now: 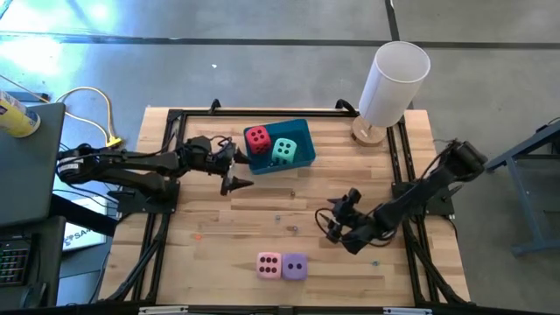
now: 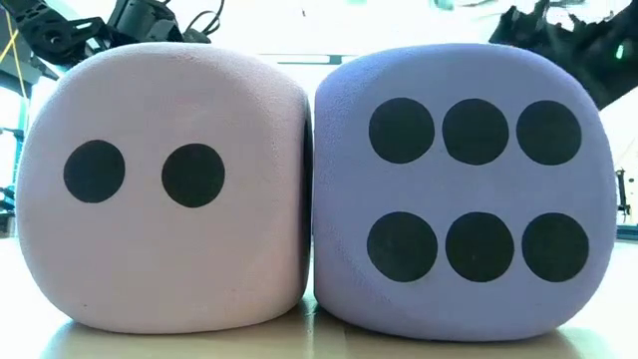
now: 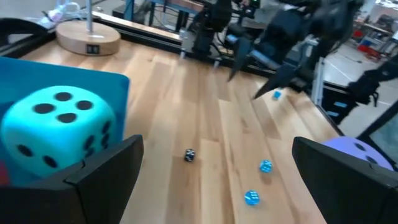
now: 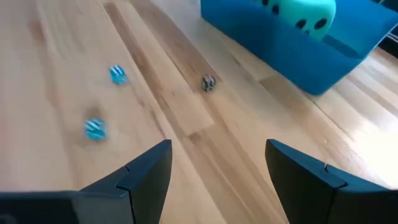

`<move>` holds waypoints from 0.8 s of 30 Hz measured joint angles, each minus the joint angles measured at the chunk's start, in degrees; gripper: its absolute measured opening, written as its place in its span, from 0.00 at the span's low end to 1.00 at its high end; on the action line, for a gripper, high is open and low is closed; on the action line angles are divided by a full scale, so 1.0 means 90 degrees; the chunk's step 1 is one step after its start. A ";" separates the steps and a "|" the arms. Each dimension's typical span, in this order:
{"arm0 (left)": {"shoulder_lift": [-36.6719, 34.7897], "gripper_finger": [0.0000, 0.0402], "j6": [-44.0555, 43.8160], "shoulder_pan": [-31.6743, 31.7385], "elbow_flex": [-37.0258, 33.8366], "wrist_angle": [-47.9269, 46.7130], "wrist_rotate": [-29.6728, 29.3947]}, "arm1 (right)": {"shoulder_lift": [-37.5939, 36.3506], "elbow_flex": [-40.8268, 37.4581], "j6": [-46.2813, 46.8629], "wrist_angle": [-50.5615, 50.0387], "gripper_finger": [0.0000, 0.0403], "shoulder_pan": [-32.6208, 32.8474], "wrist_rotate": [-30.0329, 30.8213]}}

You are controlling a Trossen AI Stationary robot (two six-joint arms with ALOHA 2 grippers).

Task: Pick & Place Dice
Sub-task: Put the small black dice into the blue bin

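The red die [image 1: 257,137] and the teal-green die [image 1: 283,150] sit inside the blue bin [image 1: 301,131] at the table's far middle. The pink die [image 1: 269,264] and the purple die [image 1: 295,266] rest side by side on the table near its front edge; they fill the low view, pink [image 2: 164,189] and purple [image 2: 464,189]. My left gripper [image 1: 238,171] is open, just beside the bin's near-left corner; its wrist view shows the teal-green die [image 3: 59,134]. My right gripper [image 1: 331,217] is open over the table's right middle, above bare wood.
A white cylinder lamp [image 1: 392,83] on a round wooden base stands at the far right corner. Small dice lie on the wood: a dark one [image 3: 189,155] and blue ones [image 3: 265,166], [image 3: 251,198]. Bare wood lies between the bin and the two front dice.
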 joint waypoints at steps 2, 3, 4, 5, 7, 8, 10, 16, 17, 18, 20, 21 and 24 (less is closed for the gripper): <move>0.0000 1.00 0.0000 -0.0126 0.0000 0.0002 -0.0002 | 0.0303 -0.0047 -0.0304 0.0394 0.62 -0.0123 -0.0039; 0.0000 1.00 0.0004 -0.0189 0.0000 0.0000 -0.0002 | 0.0457 -0.0041 -0.0475 0.0627 0.62 -0.0186 -0.0055; 0.0000 1.00 0.0020 -0.0251 0.0000 0.0000 -0.0002 | 0.0613 -0.0035 -0.0638 0.0829 0.62 -0.0254 -0.0100; 0.0000 1.00 0.0032 -0.0316 0.0000 0.0000 -0.0002 | 0.0766 -0.0035 -0.0802 0.1020 0.62 -0.0330 -0.0173; 0.0000 1.00 0.0044 -0.0447 0.0000 0.0000 -0.0005 | 0.1067 -0.0041 -0.1116 0.1465 0.62 -0.0509 -0.0349; 0.0000 1.00 0.0065 -0.0503 0.0000 0.0000 -0.0005 | 0.1210 -0.0041 -0.1277 0.1722 0.62 -0.0610 -0.0444; 0.0000 1.00 0.0121 -0.0612 0.0000 0.0000 -0.0008 | 0.1478 -0.0039 -0.1649 0.2191 0.62 -0.0806 -0.0544; 0.0000 1.00 0.0121 -0.0754 0.0002 -0.0002 -0.0015 | 0.2085 -0.0039 -0.2335 0.3346 0.62 -0.1508 -0.1079; 0.0000 1.00 0.0121 -0.0763 0.0002 -0.0002 -0.0015 | 0.2160 -0.0039 -0.2439 0.3544 0.62 -0.1629 -0.1256; 0.0000 1.00 0.0121 -0.0775 0.0002 -0.0004 -0.0015 | 0.2228 -0.0039 -0.2550 0.3743 0.62 -0.1734 -0.1425; 0.0000 1.00 0.0121 -0.0786 0.0002 -0.0005 -0.0015 | 0.2342 -0.0036 -0.2794 0.4158 0.62 -0.1932 -0.1775; 0.0000 1.00 0.0124 -0.0786 0.0002 -0.0005 -0.0015 | 0.2421 -0.0031 -0.2918 0.4361 0.62 -0.2029 -0.1938; 0.0000 1.00 0.0124 -0.0786 0.0002 -0.0005 -0.0015 | 0.2602 -0.0024 -0.3202 0.4815 0.62 -0.2297 -0.2336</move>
